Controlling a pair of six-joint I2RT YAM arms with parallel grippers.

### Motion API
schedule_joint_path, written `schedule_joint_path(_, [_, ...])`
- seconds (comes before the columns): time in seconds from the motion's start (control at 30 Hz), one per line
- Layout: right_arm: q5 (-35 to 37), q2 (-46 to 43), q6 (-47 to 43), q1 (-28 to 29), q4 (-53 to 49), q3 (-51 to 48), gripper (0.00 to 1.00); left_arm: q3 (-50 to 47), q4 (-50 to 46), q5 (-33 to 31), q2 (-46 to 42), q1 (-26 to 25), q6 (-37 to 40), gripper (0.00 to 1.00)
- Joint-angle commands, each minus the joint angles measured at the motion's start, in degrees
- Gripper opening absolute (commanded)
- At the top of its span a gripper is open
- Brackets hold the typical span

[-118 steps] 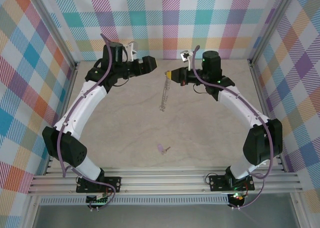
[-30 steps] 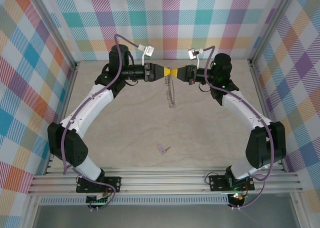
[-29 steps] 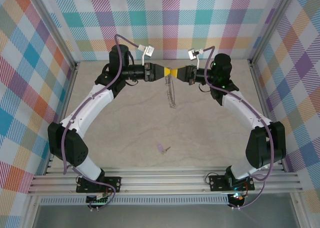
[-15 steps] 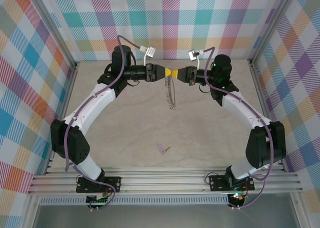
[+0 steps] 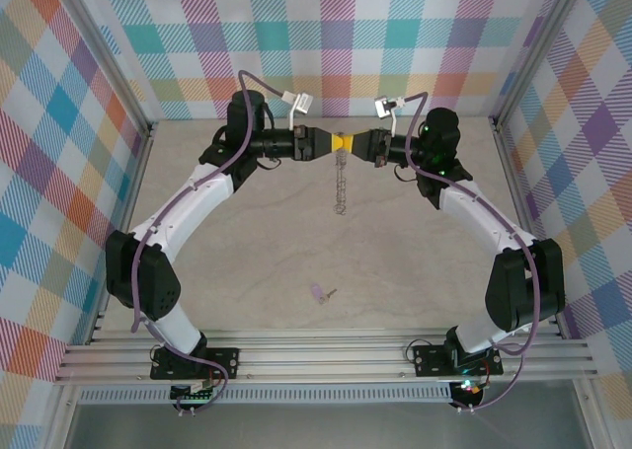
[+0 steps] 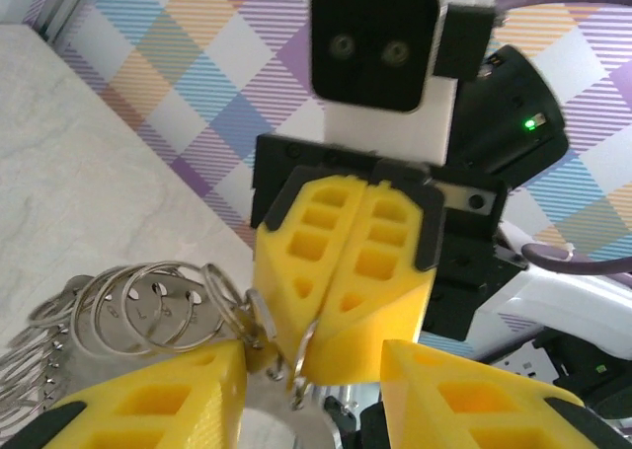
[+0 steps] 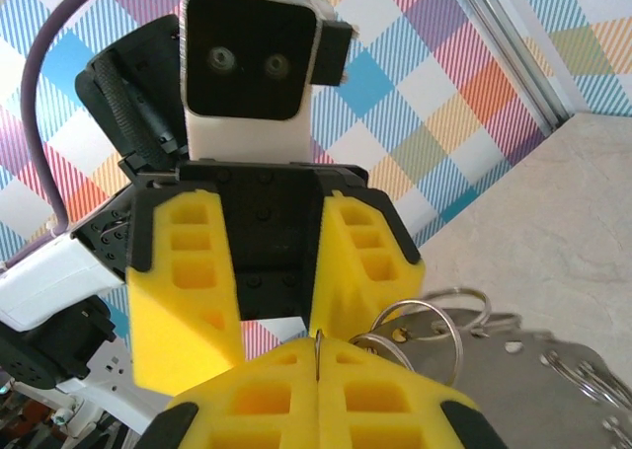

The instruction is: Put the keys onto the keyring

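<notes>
The keyring (image 5: 341, 187) hangs on edge above the table's far middle, a thin metal hoop fringed with small silvery rings (image 6: 148, 306). My right gripper (image 5: 347, 143) is shut on its top rim, and the thin metal edge shows between the pressed yellow pads (image 7: 318, 365). My left gripper (image 5: 337, 143) faces it nose to nose and is open. Its yellow fingers (image 6: 148, 400) stand on either side of the right gripper's tips (image 6: 321, 336) and the rim. The lilac-headed key (image 5: 318, 292) lies alone on the table near the front.
Plaid walls (image 5: 336, 35) close in the back and both sides, close behind the two grippers. A metal rail frame (image 5: 326, 355) runs along the front edge by the arm bases. Pale tabletop (image 5: 395, 261) spreads between the hanging ring and the key.
My left gripper has slid right until its fingers reach around the right gripper's tips. The keyring now hangs straighter. The right gripper has risen and turned a little, and the key has stayed put.
</notes>
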Motion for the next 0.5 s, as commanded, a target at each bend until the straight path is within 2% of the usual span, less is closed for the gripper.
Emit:
schedule_joint_path(0.0, [-1.0,-1.5,0.2,-0.4,3.0,-0.3,0.00,1.1,7.1,2.2,-0.9,-0.7,-3.1,0.39])
schedule_joint_path(0.27, [-0.7,-1.4,0.6,-0.8,3.7,-1.1,0.00,1.3,8.2,2.8,-1.6,-1.2,-3.7,0.35])
schedule_joint_path(0.47, [-0.8,-1.4,0.9,-0.8,3.7,-0.8,0.00,0.9,7.8,3.6,-1.4,-1.8,-3.2,0.28])
